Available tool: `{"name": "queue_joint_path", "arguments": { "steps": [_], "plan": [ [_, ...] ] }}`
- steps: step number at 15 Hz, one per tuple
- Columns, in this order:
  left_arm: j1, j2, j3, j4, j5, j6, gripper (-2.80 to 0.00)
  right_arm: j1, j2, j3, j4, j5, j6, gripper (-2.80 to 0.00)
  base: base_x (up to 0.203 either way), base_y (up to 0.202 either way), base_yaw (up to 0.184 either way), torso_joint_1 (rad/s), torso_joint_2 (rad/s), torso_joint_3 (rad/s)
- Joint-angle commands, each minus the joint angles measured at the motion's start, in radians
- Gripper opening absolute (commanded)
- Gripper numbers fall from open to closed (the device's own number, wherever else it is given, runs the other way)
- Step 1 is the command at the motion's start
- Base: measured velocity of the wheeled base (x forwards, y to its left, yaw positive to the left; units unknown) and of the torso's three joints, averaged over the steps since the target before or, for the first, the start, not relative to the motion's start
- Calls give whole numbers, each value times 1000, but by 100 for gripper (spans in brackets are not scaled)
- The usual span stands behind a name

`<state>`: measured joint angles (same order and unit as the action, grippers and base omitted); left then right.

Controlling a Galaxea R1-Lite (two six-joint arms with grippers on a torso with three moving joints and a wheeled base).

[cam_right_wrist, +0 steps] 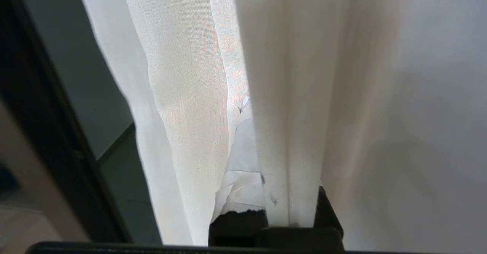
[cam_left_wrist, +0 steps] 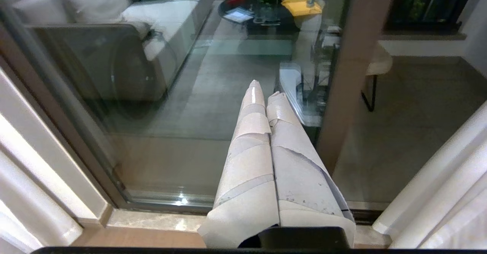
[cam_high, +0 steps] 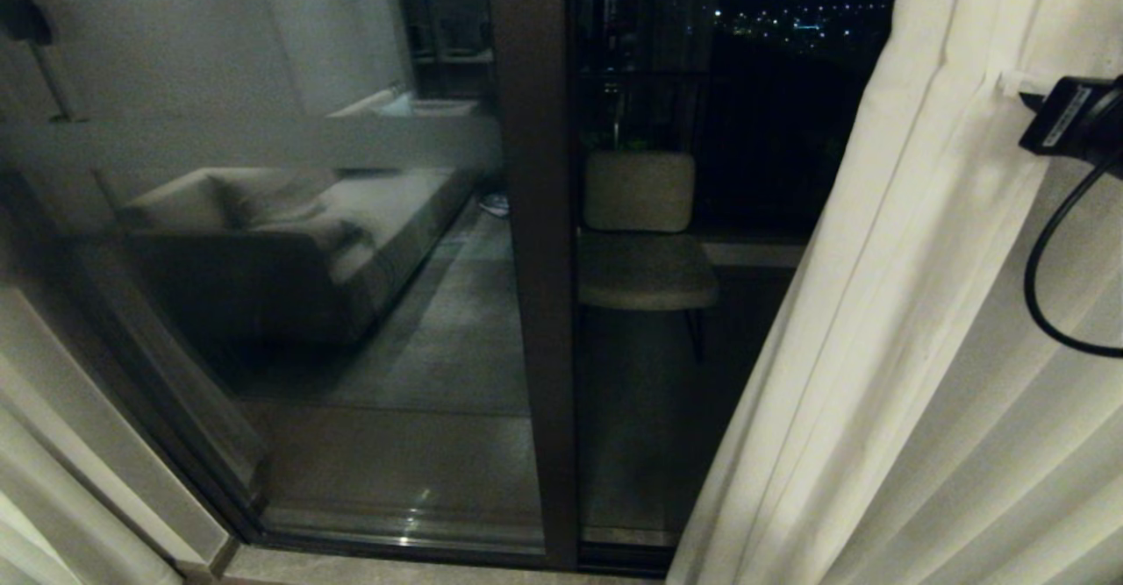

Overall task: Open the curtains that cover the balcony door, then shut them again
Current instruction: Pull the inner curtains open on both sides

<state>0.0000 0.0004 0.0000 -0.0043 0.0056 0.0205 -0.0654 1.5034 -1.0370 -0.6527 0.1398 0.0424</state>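
Observation:
The balcony door (cam_high: 351, 322) is a tall glass pane in a dark frame (cam_high: 535, 217), uncovered across the middle. One cream curtain panel (cam_high: 921, 348) hangs in long pleats at the right. The edge of the other panel (cam_high: 26, 515) shows at the bottom left. My right gripper (cam_high: 1018, 85) is high at the right, shut on a fold of the right curtain (cam_right_wrist: 289, 151). One taped finger (cam_right_wrist: 239, 162) shows beside the fold; the other is hidden behind the fabric. My left gripper (cam_left_wrist: 264, 90) points level at the glass door, shut and holding nothing.
A padded chair (cam_high: 640, 234) stands outside behind the glass. A sofa is reflected in the left pane. A frosted band (cam_high: 263, 142) crosses the glass, with a dark handle (cam_high: 22, 19) at the far left. A stone sill (cam_left_wrist: 152, 219) runs along the door's foot.

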Motion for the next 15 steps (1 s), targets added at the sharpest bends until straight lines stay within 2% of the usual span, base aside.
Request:
{"name": "queue_joint_path", "arguments": {
  "steps": [1,15],
  "plan": [
    [0,0,0,0,1,1,-280,-4,1,0,-5,1,1,-280,0,-191,1,10,-1,2],
    [0,0,0,1,1,-1,-280,-14,-5,9,-5,3,1,-280,0,-189,0,2,2,2]
  ]
}}
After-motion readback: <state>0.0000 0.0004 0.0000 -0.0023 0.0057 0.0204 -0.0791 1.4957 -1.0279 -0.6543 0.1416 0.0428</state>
